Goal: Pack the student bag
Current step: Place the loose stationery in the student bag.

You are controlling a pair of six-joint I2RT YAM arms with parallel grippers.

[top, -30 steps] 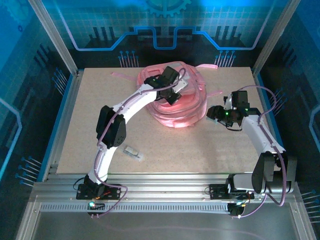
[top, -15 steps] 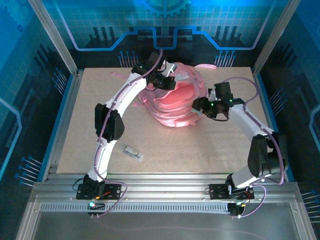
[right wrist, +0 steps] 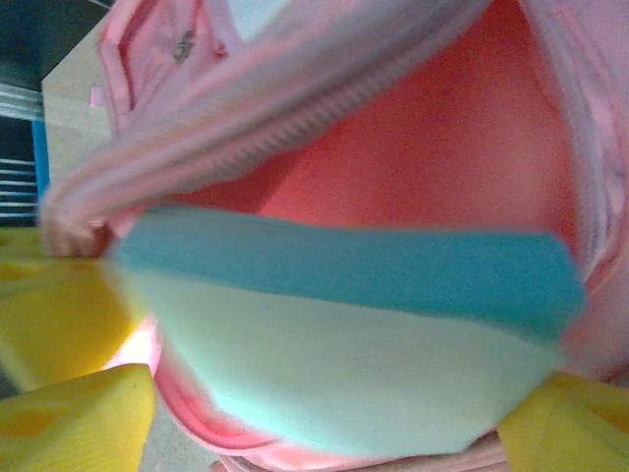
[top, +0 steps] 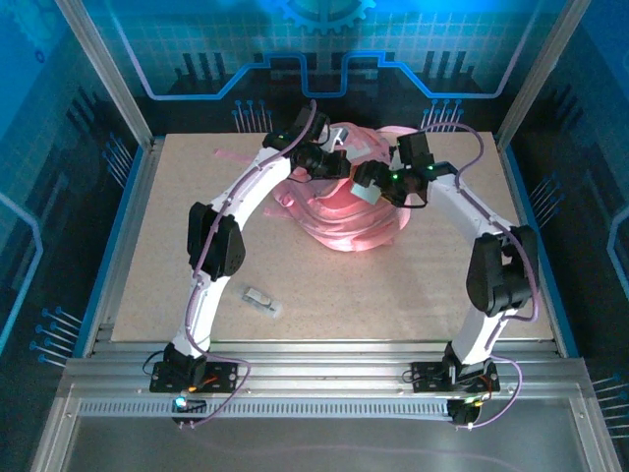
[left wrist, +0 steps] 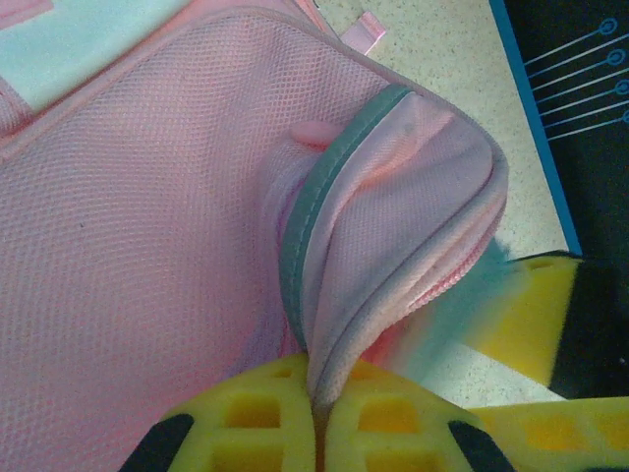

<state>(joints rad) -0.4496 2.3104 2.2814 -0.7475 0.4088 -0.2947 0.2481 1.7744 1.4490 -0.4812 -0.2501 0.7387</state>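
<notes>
Left fingers [left wrist: 246, 423] are clamping the student bag [top: 344, 224] rim open. Right fingers [right wrist: 69, 413] are flanking a teal block [right wrist: 344, 280] at its mouth, grip unclear. The block is needing deeper insertion before release.

Left arm [top: 248, 195] and right arm [top: 462, 206]: white tubular links, black joint housings, purple cables [top: 534, 295] trailing alongside, small green lights [top: 393, 178]; fingers [left wrist: 246, 418] yellow, moulded with square pockets.

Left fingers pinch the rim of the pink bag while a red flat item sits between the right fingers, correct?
The flat item between the right fingers is teal and pale green, not red; the right wrist view shows it. Left fingers do pinch the rim of the pink bag.
</notes>
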